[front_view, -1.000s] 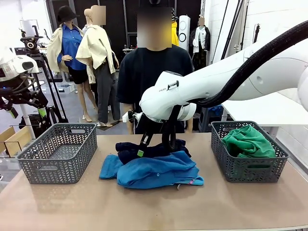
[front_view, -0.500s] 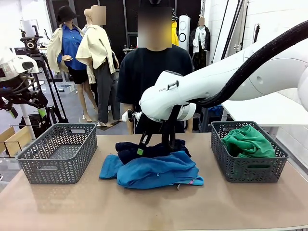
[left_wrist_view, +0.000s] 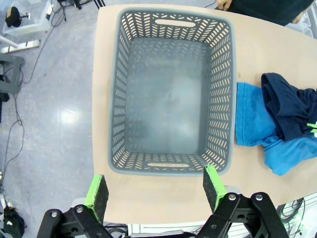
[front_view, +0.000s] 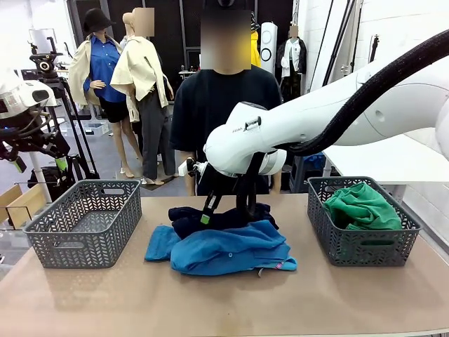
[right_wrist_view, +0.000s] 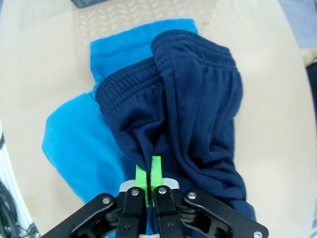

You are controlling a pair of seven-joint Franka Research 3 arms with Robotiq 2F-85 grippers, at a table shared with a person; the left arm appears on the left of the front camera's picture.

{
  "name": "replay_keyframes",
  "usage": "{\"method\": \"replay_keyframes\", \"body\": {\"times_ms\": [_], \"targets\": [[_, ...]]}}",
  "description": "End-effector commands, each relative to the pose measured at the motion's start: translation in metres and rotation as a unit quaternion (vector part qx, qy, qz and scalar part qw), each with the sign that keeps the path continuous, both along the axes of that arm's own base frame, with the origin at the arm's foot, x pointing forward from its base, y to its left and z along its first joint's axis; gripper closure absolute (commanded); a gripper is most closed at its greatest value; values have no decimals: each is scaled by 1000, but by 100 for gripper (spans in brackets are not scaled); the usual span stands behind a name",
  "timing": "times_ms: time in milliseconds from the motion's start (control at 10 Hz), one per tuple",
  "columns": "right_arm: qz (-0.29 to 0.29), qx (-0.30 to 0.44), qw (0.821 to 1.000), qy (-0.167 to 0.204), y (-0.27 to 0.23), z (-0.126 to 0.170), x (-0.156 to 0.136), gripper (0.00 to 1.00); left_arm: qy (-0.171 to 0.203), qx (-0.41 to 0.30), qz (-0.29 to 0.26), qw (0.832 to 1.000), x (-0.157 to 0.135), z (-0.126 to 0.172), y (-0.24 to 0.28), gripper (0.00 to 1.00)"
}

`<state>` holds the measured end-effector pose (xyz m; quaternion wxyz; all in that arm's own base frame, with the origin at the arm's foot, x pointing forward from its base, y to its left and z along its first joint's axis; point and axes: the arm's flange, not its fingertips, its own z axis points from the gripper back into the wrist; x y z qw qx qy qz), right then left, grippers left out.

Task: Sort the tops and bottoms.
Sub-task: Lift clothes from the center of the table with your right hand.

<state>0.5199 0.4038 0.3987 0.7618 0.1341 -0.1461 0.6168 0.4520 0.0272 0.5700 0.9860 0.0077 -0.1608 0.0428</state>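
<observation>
A glossy grey floor (left_wrist_view: 49, 99) lies beside the tan table (left_wrist_view: 267, 54).

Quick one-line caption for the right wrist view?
Right gripper shut on a fold of the navy garment, which lies over the blue garment on the table.

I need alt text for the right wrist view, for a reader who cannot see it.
The right gripper, jaws shut, pinches a fold of the dark navy garment. That garment lies crumpled on top of a bright blue garment, both on a pale beige table.
</observation>
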Motion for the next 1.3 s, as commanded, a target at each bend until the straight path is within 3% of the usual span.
{"method": "replay_keyframes", "body": {"times_ms": [0,200,300,400,700,900,1200], "targets": [[-32,8,999,-34,-28,39,2,100,4,10,1,1000,-1,2,2,0],[-61,26,994,-83,-63,105,-2,100,4,10,1,1000,-1,2,2,0],[-57,29,994,-89,-77,132,-9,100,4,10,1,1000,-1,2,2,0],[-68,31,988,-134,-93,173,-21,100,4,10,1,1000,-1,2,2,0],[-114,14,968,-222,-113,279,-45,100,4,10,1,1000,-1,2,2,0],[-150,27,957,-246,-126,339,-56,100,4,10,1,1000,-1,2,2,0],[-152,60,942,-293,-118,409,-77,100,4,10,1,1000,-1,2,2,0]]}}
